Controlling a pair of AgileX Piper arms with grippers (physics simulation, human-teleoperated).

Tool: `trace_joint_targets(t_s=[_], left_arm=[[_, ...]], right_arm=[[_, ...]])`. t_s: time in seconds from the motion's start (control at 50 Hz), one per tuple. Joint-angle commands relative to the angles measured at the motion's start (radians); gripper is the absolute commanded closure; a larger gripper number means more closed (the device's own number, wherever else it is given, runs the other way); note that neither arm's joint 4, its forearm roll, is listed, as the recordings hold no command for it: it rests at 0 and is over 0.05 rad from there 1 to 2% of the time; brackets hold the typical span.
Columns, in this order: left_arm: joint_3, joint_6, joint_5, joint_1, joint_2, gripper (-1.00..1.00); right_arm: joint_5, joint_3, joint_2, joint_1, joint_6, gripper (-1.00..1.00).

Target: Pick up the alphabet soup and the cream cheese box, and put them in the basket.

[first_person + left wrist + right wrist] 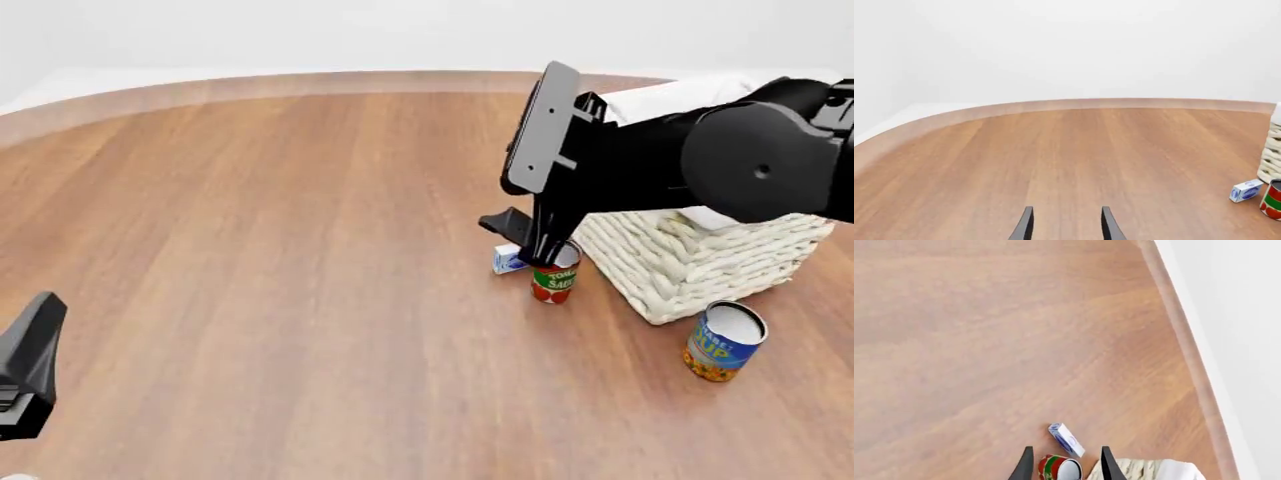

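My right gripper point(1064, 465) is hanging with jaws parted above the tomato sauce can point(554, 281). The cream cheese box point(507, 258) is lying just beyond it, the basket point(694, 255) beside it, the alphabet soup point(723, 341) nearer the front camera.

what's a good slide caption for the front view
Right gripper open above the tomato can and cream cheese box beside the basket; soup can stands apart.
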Motion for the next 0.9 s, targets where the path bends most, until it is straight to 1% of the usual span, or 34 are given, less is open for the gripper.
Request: trace_joint_targets(t_s=[0.02, 0.04, 0.06, 0.1, 0.12, 0.16, 0.18, 0.22, 0.24, 0.26, 0.3, 0.34, 0.36, 0.38, 0.46, 0.48, 0.56, 0.7, 0.74, 0.8, 0.9], left_arm=[[0.0, 0.0, 0.0, 0.0, 0.0, -1.0], [0.0, 0.0, 0.0, 0.0, 0.0, -1.0], [0.0, 0.0, 0.0, 0.0, 0.0, -1.0], [0.0, 0.0, 0.0, 0.0, 0.0, -1.0], [0.0, 0.0, 0.0, 0.0, 0.0, -1.0], [0.0, 0.0, 0.0, 0.0, 0.0, -1.0], [0.0, 0.0, 0.0, 0.0, 0.0, -1.0], [0.0, 0.0, 0.0, 0.0, 0.0, -1.0], [0.0, 0.0, 0.0, 0.0, 0.0, -1.0], [0.0, 0.0, 0.0, 0.0, 0.0, -1.0], [0.0, 0.0, 0.0, 0.0, 0.0, -1.0], [0.0, 0.0, 0.0, 0.0, 0.0, -1.0], [0.0, 0.0, 0.0, 0.0, 0.0, -1.0], [0.0, 0.0, 0.0, 0.0, 0.0, -1.0], [0.0, 0.0, 0.0, 0.0, 0.0, -1.0], [0.0, 0.0, 0.0, 0.0, 0.0, -1.0], [0.0, 0.0, 0.0, 0.0, 0.0, -1.0], [0.0, 0.0, 0.0, 0.0, 0.0, -1.0], [0.0, 0.0, 0.0, 0.0, 0.0, -1.0], [0.0, 0.0, 0.0, 0.0, 0.0, -1.0], [0.0, 0.0, 0.0, 0.0, 0.0, -1.0]], right_arm=[[0.095, -0.089, 0.081, 0.048, 0.032, -1.0], [0.095, -0.089, 0.081, 0.048, 0.032, -1.0], [0.115, -0.117, 0.093, 0.035, 0.018, -1.0], [0.129, -0.137, 0.105, 0.026, 0.01, -1.0], [0.138, -0.145, 0.112, 0.019, -0.005, -1.0], [0.161, -0.176, 0.126, 0.012, -0.006, -1.0], [0.165, -0.179, 0.135, 0.0, -0.03, -1.0], [0.177, -0.198, 0.151, -0.014, -0.051, -1.0], [0.179, -0.199, 0.162, -0.028, -0.073, -1.0], [0.186, -0.211, 0.166, -0.026, -0.071, -1.0], [0.2, -0.23, 0.182, -0.037, -0.086, -1.0], [0.213, -0.243, 0.203, -0.059, -0.139, -1.0], [0.213, -0.243, 0.203, -0.059, -0.139, -1.0], [0.225, -0.251, 0.214, -0.062, -0.157, -1.0], [0.244, -0.263, 0.237, -0.075, -0.195, -1.0], [0.246, -0.258, 0.246, -0.085, -0.221, -1.0], [0.27, -0.289, 0.277, -0.083, -0.232, -1.0], [0.307, -0.351, 0.323, -0.087, -0.224, -1.0], [0.306, -0.355, 0.337, -0.1, -0.242, -1.0], [0.321, -0.377, 0.355, -0.107, -0.249, -1.0], [0.359, -0.414, 0.384, -0.09, -0.232, -1.0]])
